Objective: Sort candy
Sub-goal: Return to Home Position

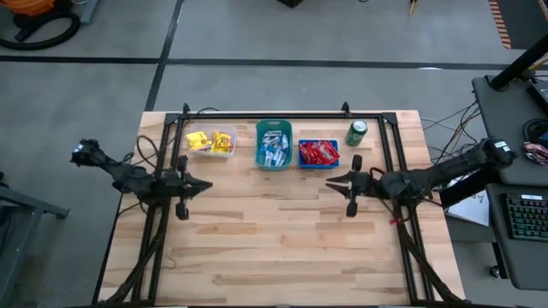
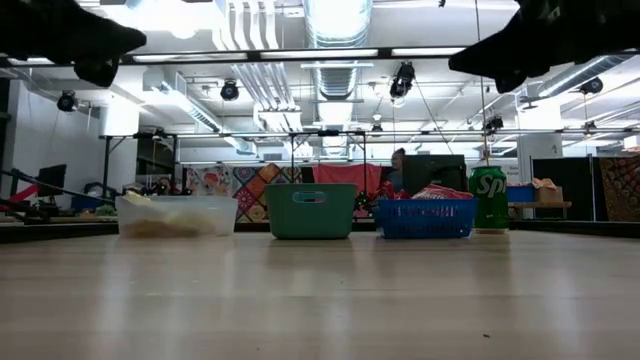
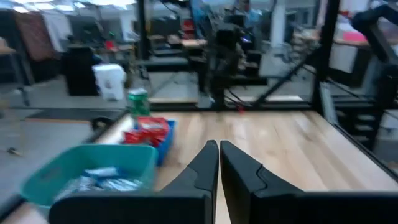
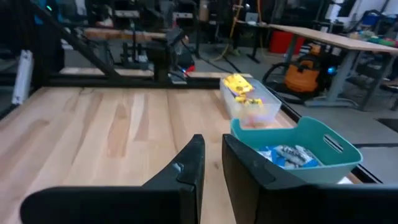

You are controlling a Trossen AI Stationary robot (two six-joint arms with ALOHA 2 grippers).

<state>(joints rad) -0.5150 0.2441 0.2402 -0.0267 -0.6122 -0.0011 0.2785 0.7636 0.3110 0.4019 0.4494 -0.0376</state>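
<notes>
The candy lies sorted in three bins along the table's far side: yellow pieces in a clear bin (image 1: 211,141), blue-white pieces in a teal bin (image 1: 274,145), red pieces in a blue bin (image 1: 318,154). My left gripper (image 1: 208,185) hovers level above the table, nearer than the clear bin, pointing toward the table's right; in the left wrist view its fingers (image 3: 219,149) are shut with nothing between them. My right gripper (image 1: 330,182) hovers nearer than the blue bin, pointing left; its fingers (image 4: 213,146) stand almost together, nothing between them.
A green drink can (image 1: 356,133) stands right of the blue bin. A black frame (image 1: 265,115) runs along the table's far edge and down both sides. The bare wood (image 1: 265,231) between and in front of the grippers holds no objects.
</notes>
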